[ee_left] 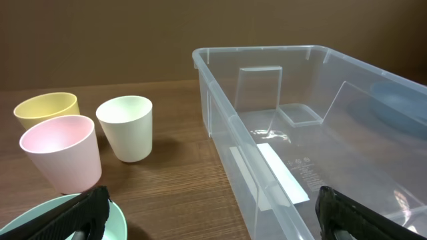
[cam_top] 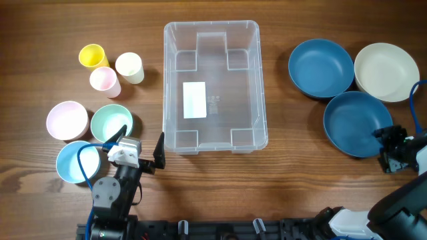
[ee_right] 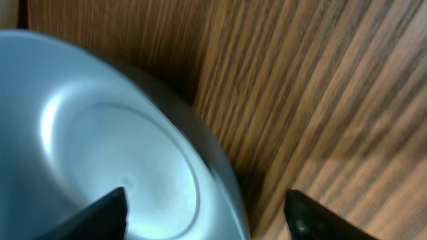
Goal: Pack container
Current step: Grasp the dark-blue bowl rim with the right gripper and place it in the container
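The clear plastic container (cam_top: 213, 87) stands empty at the table's middle, a white label on its base; the left wrist view shows its far left corner (ee_left: 300, 133). My left gripper (cam_top: 141, 148) is open and empty by the container's front left corner, its fingers (ee_left: 213, 220) spread to the left of the wall. My right gripper (cam_top: 389, 148) is open, straddling the right rim of the nearer dark blue bowl (cam_top: 357, 123); one finger is over the bowl's inside (ee_right: 113, 153), the other over the wood.
A second dark blue bowl (cam_top: 320, 67) and a cream bowl (cam_top: 385, 71) sit at the back right. Yellow (cam_top: 93, 56), pink (cam_top: 105, 81) and cream (cam_top: 129, 67) cups stand left of the container. Pink (cam_top: 67, 121), green (cam_top: 110, 123) and light blue (cam_top: 75, 162) bowls lie front left.
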### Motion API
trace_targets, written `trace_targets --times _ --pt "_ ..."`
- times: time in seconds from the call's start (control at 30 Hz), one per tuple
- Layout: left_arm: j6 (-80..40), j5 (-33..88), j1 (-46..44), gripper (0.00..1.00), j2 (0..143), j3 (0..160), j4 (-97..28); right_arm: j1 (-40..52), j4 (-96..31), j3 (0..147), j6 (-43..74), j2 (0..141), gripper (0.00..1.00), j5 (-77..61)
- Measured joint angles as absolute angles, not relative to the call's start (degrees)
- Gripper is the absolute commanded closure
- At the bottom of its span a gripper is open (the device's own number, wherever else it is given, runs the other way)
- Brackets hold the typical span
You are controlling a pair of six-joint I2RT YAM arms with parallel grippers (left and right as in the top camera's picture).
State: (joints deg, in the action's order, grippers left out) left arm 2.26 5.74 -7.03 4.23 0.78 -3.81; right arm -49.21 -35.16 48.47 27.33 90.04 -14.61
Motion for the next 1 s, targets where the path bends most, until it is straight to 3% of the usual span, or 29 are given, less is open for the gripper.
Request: trace_targets --times 0.07,0.17,0.3,0.37,0.57,0.83,1.0 --pt "2.3 5.7 -7.0 0.0 4.2 0.8 -3.8 -49.2 -32.9 46.0 27.9 90.0 0.56 -14.7" --pt "2.3 5.7 -7.0 0.0 4.2 0.8 -3.8 -49.2 -32.5 44.3 28.5 90.1 0.74 -14.9" --pt "2.3 5.7 -7.0 0.0 4.2 0.8 -3.8 -49.2 -32.3 44.3 28.5 90.1 0.83 -15.0" --pt "2.3 5.7 -7.0 0.0 4.2 0.8 -3.8 -49.2 -33.0 44.3 28.3 90.1 0.96 -15.0" --pt "2.3 5.7 -7.0 0.0 4.2 0.8 -3.8 -49.2 -37.2 44.3 28.5 86.1 0.96 -15.0" --pt "2.3 5.7 -7.0 0.0 4.2 0.8 -3.8 -48.4 -48.0 45.3 28.5 59.8 0.96 -19.2" --pt "2.3 5.7 -7.0 0.0 4.2 0.8 -3.8 -37.3 -50.7 54.9 28.5 53.3 0.96 -29.8"
